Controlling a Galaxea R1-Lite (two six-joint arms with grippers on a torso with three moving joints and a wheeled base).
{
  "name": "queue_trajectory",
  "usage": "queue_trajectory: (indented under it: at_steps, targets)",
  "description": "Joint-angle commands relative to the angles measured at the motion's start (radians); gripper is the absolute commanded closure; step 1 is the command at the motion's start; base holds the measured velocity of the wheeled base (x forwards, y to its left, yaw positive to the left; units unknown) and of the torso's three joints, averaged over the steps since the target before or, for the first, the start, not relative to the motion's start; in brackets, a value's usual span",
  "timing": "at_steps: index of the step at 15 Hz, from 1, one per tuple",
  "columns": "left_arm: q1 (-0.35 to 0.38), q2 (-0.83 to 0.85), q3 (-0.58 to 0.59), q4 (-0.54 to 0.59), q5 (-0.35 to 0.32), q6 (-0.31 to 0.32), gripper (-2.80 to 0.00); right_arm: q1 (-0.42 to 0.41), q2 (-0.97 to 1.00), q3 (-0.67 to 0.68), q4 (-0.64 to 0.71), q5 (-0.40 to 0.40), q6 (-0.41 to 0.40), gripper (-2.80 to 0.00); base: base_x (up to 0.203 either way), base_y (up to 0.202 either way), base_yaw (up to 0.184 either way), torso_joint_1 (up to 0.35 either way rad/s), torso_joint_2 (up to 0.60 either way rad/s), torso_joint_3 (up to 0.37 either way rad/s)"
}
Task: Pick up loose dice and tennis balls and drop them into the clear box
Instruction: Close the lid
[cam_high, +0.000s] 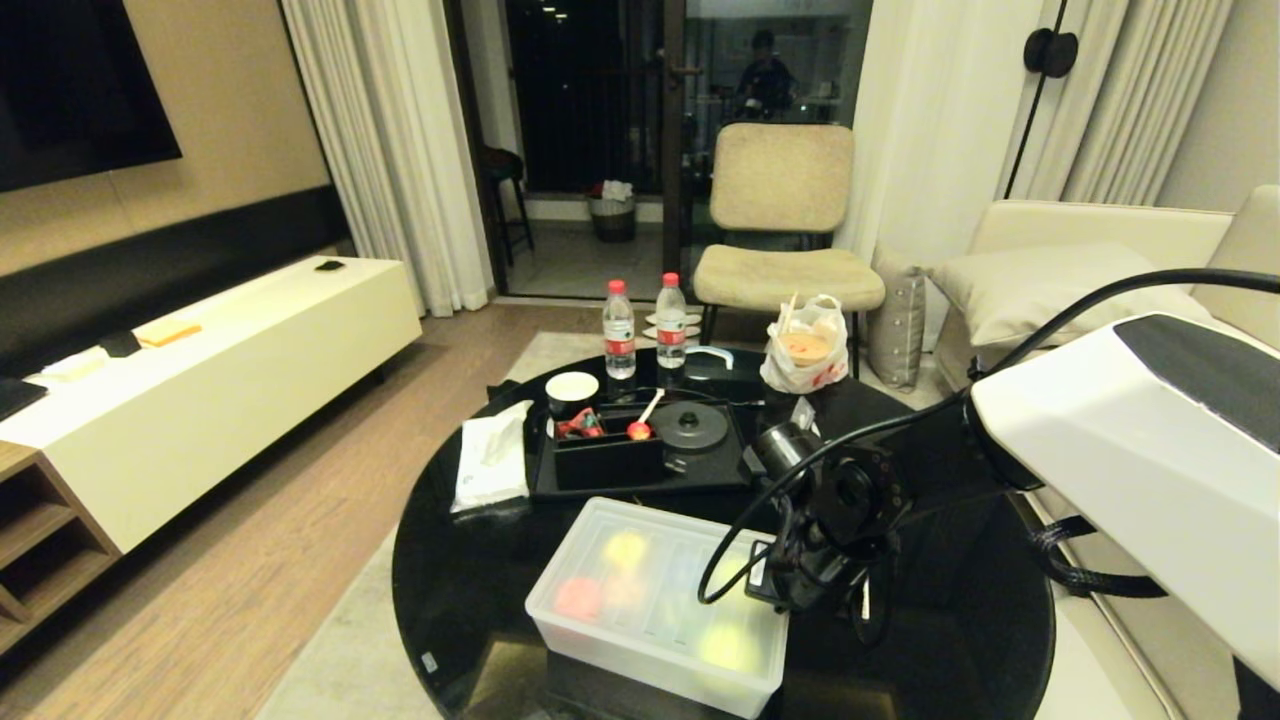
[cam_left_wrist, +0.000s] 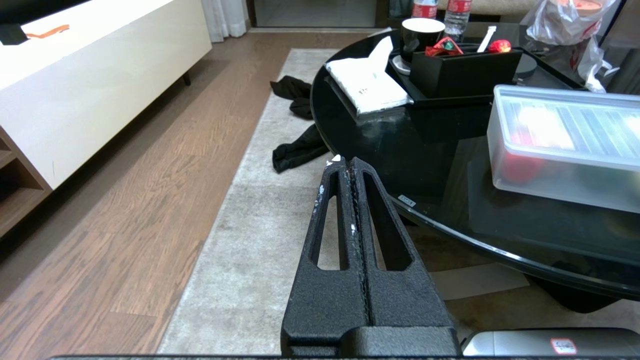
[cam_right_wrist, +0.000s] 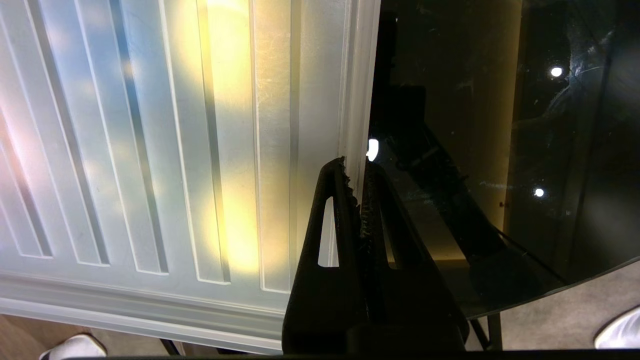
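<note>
Clear box (cam_high: 655, 620) sits on the near part of the round black table (cam_high: 470, 580), lid on, w/ blurry yellow, red and yellow-green shapes showing through it; can't tell dice from balls. Right gripper (cam_right_wrist: 357, 172) hangs over the box's right-hand edge, pointing down, fingers pressed together w/ nothing seen between them. In the right wrist view the tips sit right at the lid's rim (cam_right_wrist: 357, 100), ribbed lid on one side, bare black glass on the other; can't tell if tips touch the lid. Left gripper (cam_left_wrist: 345, 162) is parked low beside the table over the rug (cam_left_wrist: 240, 240), fingers together, empty, well apart from the box (cam_left_wrist: 565, 145). Black tray (cam_high: 640, 465) and tissue pack (cam_high: 490, 455) lie behind the box.
</note>
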Motion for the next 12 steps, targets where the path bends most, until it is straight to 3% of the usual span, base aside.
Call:
queue_trajectory:
  at_steps: [1, 6, 7, 12]
  targets:
    - [0.0, 0.001, 0.002, 0.0, 0.0, 0.0, 0.0, 0.001, -0.005, -0.003, 0.001, 0.0, 0.003, 0.0, 0.0, 0.0, 0.0, 0.0, 0.0, 0.0]
    - [0.0, 0.001, 0.002, 0.0, 0.0, 0.0, 0.0, 0.001, 0.0, -0.007, 0.004, 0.0, 0.002, 0.0, 0.0, 0.0, 0.0, 0.0, 0.0, 0.0]
    - [0.0, 0.001, 0.002, 0.0, 0.0, 0.0, 0.0, 0.001, -0.001, -0.007, 0.004, 0.0, 0.001, -2.8, 0.0, 0.0, 0.0, 0.0, 0.0, 0.0]
    - [0.0, 0.001, 0.002, 0.0, 0.0, 0.0, 0.0, 0.001, -0.014, 0.0, 0.006, 0.0, 0.003, -2.8, 0.0, 0.0, 0.0, 0.0, 0.0, 0.0]
